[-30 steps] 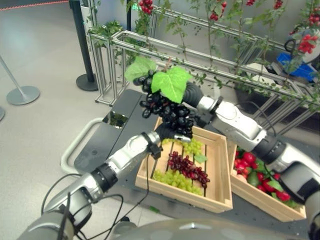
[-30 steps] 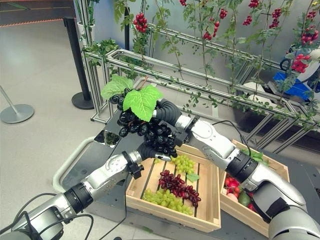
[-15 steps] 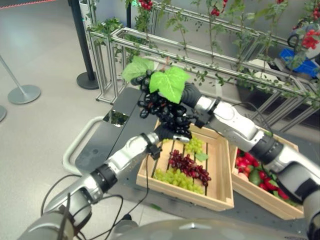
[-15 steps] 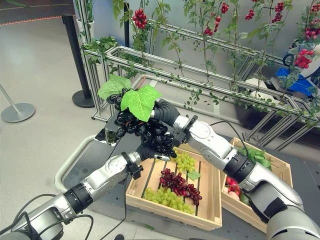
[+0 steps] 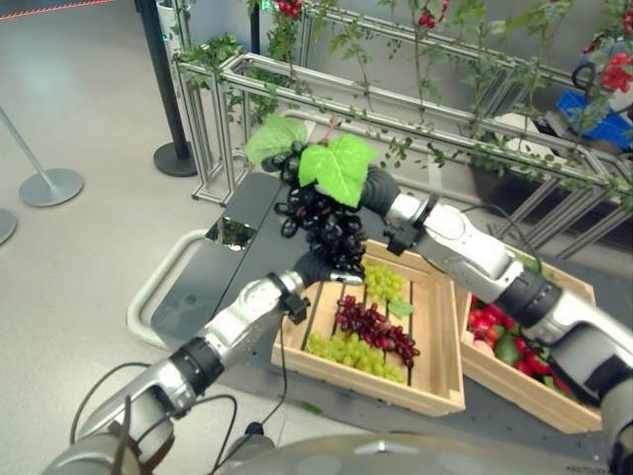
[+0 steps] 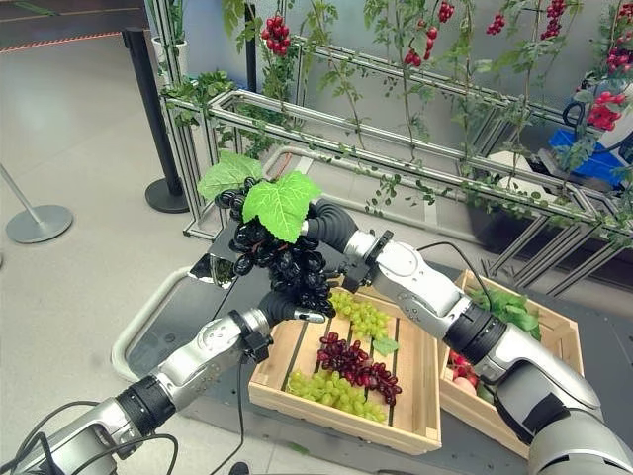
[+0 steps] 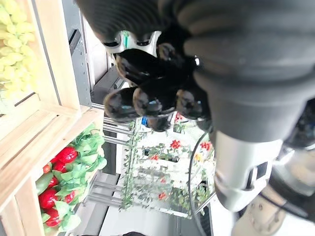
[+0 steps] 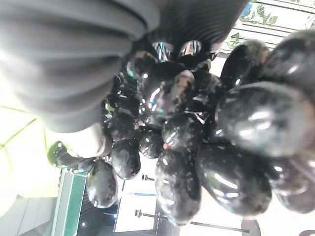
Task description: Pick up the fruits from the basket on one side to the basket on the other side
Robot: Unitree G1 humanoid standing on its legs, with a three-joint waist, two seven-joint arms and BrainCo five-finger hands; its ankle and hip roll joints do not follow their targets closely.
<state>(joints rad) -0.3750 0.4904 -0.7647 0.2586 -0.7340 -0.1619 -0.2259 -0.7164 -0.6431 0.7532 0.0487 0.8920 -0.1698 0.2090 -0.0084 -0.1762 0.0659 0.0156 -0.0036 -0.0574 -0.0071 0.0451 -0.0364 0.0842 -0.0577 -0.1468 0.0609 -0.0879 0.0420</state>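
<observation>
Fingers of the right hand grip the black grapes [image 6: 282,255] near the top; the left hand is under the bunch, its grip impossible to judge. Right hand [image 6: 326,224] and left hand [image 6: 282,304] meet mid-frame above the near crate [image 6: 341,411].

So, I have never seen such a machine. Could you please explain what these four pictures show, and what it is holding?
This is a humanoid robot with two arms. Two pictures come from cameras on its head, looking down; two come from its wrists, very close. The right robot hand is at the top of a bunch of black grapes with green leaves, raised above a wooden crate. The left robot hand is under the bunch. The crate holds green grapes and red grapes. A second crate beside it holds red fruits.
</observation>
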